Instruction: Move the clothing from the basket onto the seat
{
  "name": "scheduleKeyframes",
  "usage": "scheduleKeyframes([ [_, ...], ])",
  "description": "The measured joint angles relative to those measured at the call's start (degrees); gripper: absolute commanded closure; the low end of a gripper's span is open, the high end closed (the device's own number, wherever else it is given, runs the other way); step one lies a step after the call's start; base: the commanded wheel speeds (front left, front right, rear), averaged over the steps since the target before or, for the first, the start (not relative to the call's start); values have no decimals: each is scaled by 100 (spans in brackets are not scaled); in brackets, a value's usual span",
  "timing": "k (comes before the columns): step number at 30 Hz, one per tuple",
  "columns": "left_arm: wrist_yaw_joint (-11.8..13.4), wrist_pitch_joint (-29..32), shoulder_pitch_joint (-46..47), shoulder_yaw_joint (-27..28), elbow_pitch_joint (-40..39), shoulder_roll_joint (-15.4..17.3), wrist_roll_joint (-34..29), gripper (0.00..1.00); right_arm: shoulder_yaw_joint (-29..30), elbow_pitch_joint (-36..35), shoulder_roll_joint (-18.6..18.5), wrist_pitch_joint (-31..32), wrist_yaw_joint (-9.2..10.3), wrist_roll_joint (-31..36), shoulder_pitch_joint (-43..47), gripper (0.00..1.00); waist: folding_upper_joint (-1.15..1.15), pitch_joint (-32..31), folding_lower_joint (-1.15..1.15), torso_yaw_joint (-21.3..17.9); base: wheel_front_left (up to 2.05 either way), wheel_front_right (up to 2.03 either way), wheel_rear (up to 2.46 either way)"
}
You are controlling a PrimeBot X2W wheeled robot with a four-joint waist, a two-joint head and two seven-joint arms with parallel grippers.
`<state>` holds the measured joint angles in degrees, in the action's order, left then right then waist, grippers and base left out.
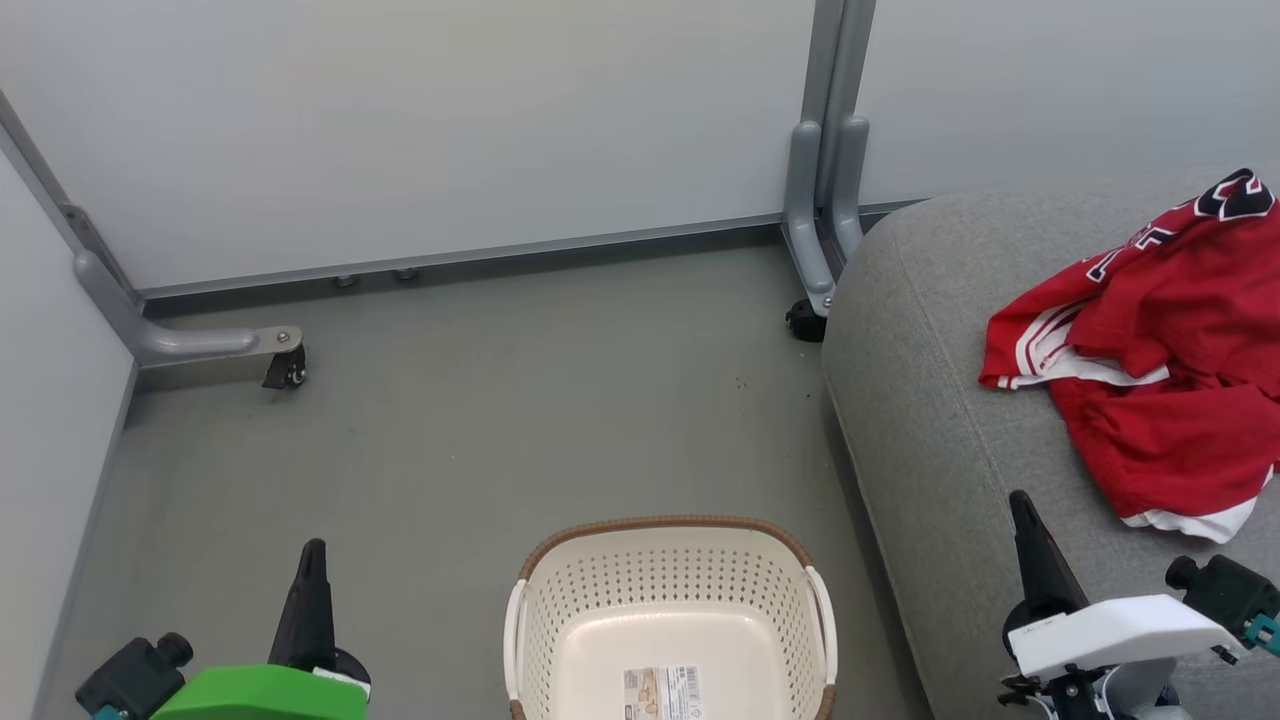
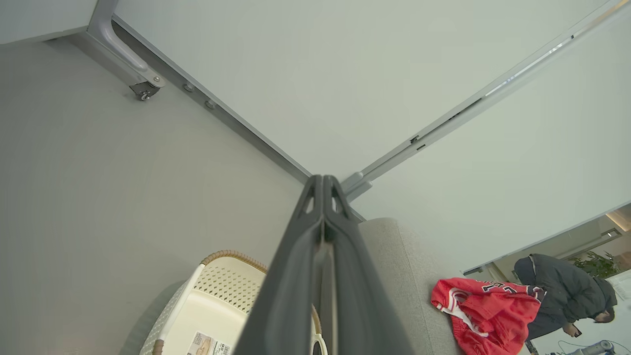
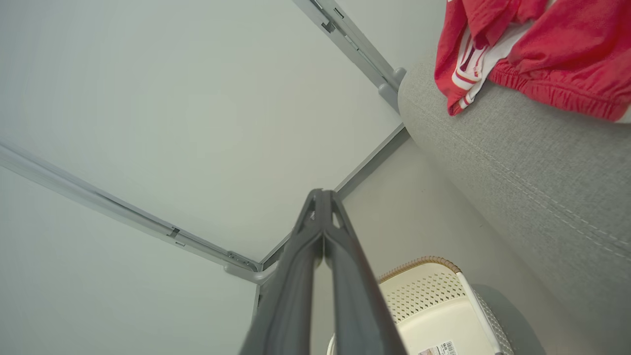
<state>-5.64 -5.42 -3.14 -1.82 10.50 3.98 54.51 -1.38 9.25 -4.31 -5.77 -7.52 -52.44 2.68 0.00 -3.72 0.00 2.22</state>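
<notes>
Right of the basket [image 1: 665, 524], on the seat [image 1: 930, 420], the clothing [image 1: 1150, 350] lies in one crumpled red heap. Black white-edged lettering shows at its far edge and white trim at its near edge. The heap is well apart from the basket and, so far as the head view reaches, rests on the cushion.

The basket stands on the floor [image 1: 450, 430], just beside the seat's rounded edge. Inside it there is nothing but the label [image 1: 662, 692] on its bottom.

Left of the basket, the left end effector [image 1: 314, 552] points upward over the floor. The left wrist view shows its fingers [image 2: 291, 276] pressed together along their length, with nothing between them.

Right of the basket, the right end effector [image 1: 1022, 505] stands over the near part of the seat, short of the clothing and not touching it. In the right wrist view its fingers [image 3: 291, 286] meet at the tips and are likewise empty.

Step in hand, as a judgement: the transfer appears complete, since no garment is left in the basket, and both arms are in what looks like a rest pose.

Next move, as a judgement: nothing further is called for on the clothing. At most, the arms should keep clear of basket and seat. If a tidier lay were wanted, the right end effector would have to open and reach right of and beyond the basket to the heap's near hem.
</notes>
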Motion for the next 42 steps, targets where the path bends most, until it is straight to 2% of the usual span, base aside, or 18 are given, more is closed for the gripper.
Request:
scheduleKeyframes([
  [20, -51, 332, 291, 193, 103, 11, 1284, 100, 162, 148, -10, 320, 3, -1345, -290, 100, 0, 99, 0, -56, 0, 0, 0],
  [42, -101, 641, 533, 390, 215, 13, 2421, 100, 336, 281, -10, 633, 4, -2571, -536, 100, 0, 209, 0, -119, 0, 0, 0],
])
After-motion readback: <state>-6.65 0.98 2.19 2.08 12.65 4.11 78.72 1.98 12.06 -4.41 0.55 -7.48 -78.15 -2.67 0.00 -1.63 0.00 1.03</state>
